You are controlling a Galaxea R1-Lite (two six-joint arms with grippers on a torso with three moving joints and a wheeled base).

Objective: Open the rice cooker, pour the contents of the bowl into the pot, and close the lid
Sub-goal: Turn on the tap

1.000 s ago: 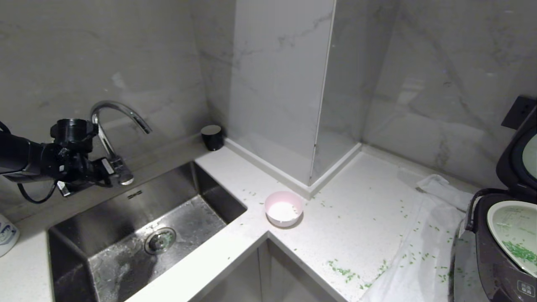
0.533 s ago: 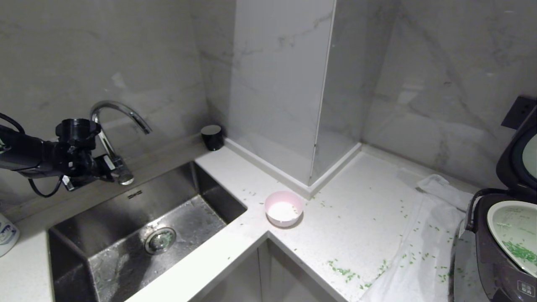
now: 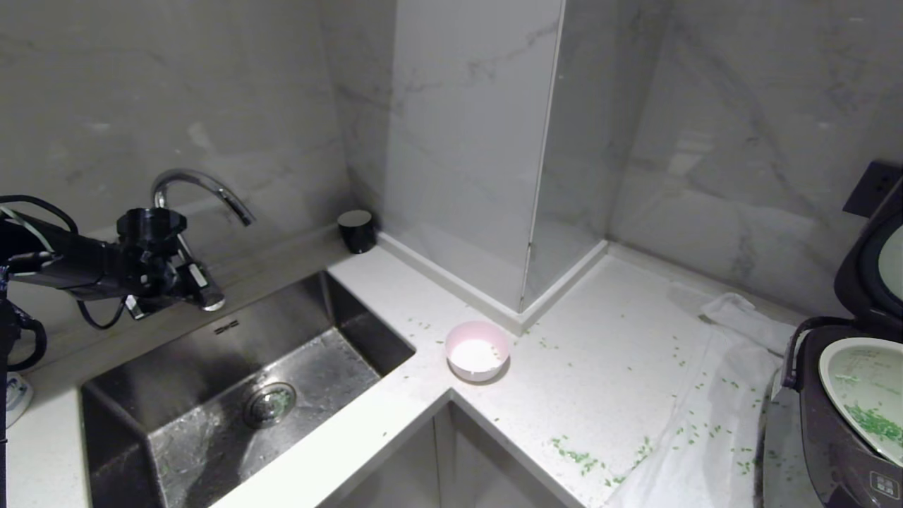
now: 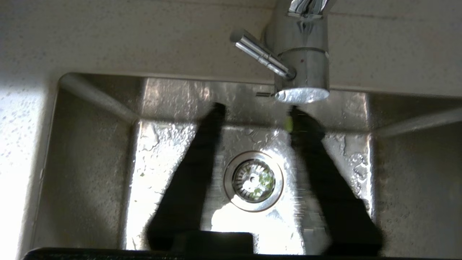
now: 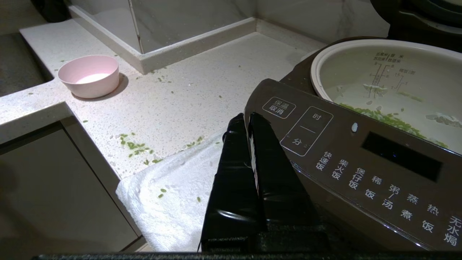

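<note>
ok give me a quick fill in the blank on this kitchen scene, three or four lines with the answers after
1. The pink bowl stands upright on the counter and looks ____ of green bits.
2. The rice cooker's lid is ____, showing the pot.
3. The left gripper hangs over the ____, its jaws apart with nothing between them.
4. The right gripper is ____, beside the cooker's front panel.

Missing words: empty; open; sink; shut
</note>
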